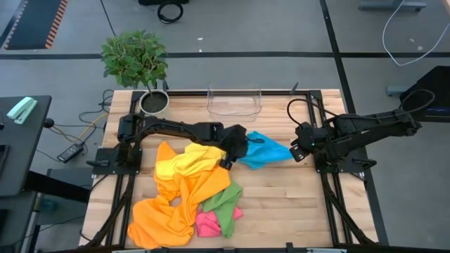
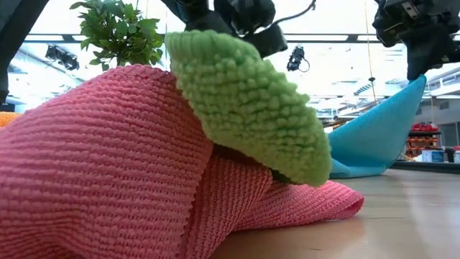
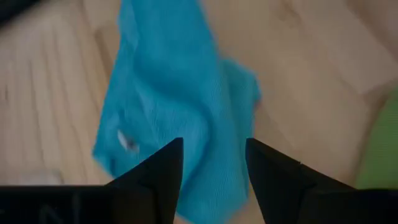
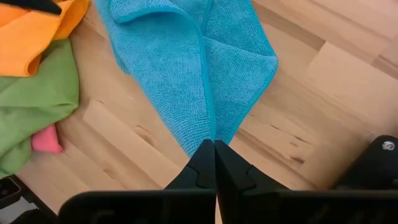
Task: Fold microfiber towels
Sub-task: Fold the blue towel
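Towels lie in a loose heap toward the worktop's (image 1: 281, 204) front left: an orange towel (image 1: 169, 207) spread widest, a yellow towel (image 1: 184, 163) on top of it nearer the middle, a green towel (image 1: 225, 204) and a pink towel (image 1: 206, 223) at the heap's front edge. From table height the pink and green ones fill the foreground, green draped over pink.

Apart from the heap, the blue towel (image 1: 261, 151) is near the worktop's middle, stretched between the two arms. The right tool (image 4: 214, 163) has its fingers pressed together on one corner of it and holds that corner up off the wood, so the cloth slopes down from it to the worktop. The left tool (image 3: 211, 168) is over the blue towel's other end, its fingers apart with cloth showing between them; I cannot tell whether they touch it.

A clear bin (image 1: 234, 100) sits at the back edge, middle, and a potted plant (image 1: 137, 60) at the back left corner.
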{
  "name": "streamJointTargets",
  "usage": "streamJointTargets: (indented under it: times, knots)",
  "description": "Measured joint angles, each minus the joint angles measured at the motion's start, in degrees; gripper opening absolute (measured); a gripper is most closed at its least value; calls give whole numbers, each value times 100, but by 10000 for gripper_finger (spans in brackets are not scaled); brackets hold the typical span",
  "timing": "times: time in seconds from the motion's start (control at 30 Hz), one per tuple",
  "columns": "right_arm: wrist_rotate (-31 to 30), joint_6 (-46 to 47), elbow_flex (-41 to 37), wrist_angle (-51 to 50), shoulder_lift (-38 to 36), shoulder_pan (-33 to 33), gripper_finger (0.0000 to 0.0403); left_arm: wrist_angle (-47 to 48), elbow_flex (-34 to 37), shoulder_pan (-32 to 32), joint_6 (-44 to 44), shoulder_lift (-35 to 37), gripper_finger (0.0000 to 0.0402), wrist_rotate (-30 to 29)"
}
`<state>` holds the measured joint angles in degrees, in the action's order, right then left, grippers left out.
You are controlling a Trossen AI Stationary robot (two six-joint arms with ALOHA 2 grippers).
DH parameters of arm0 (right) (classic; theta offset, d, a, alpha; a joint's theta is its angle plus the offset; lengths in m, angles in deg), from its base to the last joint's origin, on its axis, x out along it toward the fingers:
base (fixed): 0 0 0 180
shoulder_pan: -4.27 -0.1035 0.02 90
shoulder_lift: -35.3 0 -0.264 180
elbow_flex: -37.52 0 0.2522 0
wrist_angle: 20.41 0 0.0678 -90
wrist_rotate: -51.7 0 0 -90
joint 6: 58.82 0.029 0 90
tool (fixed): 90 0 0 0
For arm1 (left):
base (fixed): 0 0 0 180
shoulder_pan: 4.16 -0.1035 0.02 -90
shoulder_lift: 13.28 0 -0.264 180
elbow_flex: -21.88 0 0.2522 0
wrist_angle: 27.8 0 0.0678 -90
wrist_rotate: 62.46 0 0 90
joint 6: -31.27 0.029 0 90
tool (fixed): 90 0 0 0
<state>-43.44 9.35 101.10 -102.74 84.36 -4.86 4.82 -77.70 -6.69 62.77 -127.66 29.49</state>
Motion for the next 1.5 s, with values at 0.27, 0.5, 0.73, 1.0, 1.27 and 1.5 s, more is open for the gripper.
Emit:
streamJointTargets:
  times: [0.27,0.5,0.73,1.0,1.27,1.5]
  knots:
    - [0,65,0,-9,1,0,0,-321,4,93,420,-507,172,-152]
    - [2,76,0,-20,8,-2,0,-528,-6,85,370,-724,172,-687]
    - [2,64,0,-62,8,-2,0,-474,-4,153,372,-506,172,-684]
    - [2,61,0,-105,6,0,0,-526,-7,-42,521,-527,172,-692]
    - [2,67,0,-103,8,-2,0,-729,-8,-122,519,-779,172,-487]
    - [2,78,0,-100,7,-2,0,-947,0,-42,389,-960,172,-676]
